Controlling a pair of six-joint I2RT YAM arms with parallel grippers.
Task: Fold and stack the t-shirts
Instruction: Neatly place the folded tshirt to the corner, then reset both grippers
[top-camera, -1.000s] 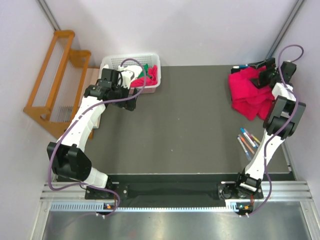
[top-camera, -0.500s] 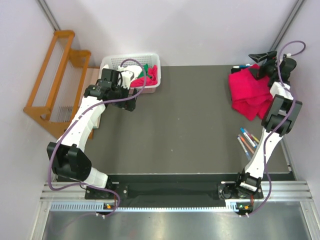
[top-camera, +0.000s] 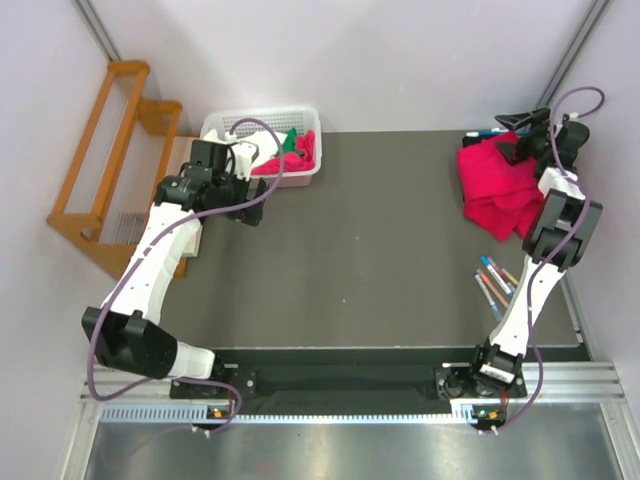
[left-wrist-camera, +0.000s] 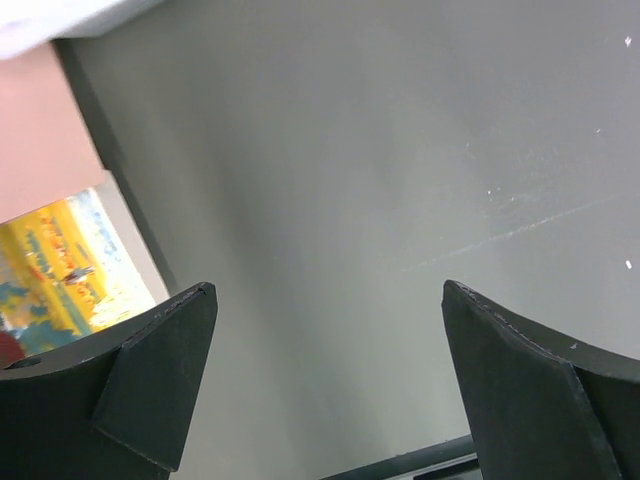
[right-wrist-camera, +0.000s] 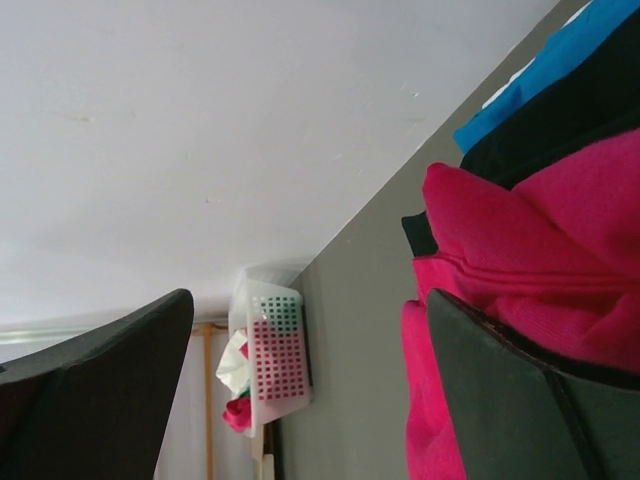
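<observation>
- While I watch from above, the right gripper (top-camera: 515, 135) has lifted off the red t-shirts (top-camera: 495, 190) at the table's (top-camera: 380, 260) far right corner. It now hangs over the heap's far edge with its jaws spread and nothing in them.
- Still in the overhead view, the left gripper (top-camera: 248, 205) has swung slightly back from the white basket (top-camera: 260, 122). Another red shirt (top-camera: 302, 152) lies in that basket beside a green cloth (top-camera: 291, 137). Coloured markers (top-camera: 495, 280) lie near the right arm, well apart from the heap.
- Through the left wrist camera I see both fingers (left-wrist-camera: 150, 390) wide apart over bare tabletop near its left edge. No cloth shows there.
- Through the right wrist camera the fingers are spread too. Red fabric sits rumpled just beside the lower finger (right-wrist-camera: 520, 400), with something blue (right-wrist-camera: 540, 85) past it. I cannot tell whether the finger touches the cloth.
- I judge that neither arm is carrying a shirt. The heap looks loosely folded and stacked, so some of the folding seems to be behind me.
</observation>
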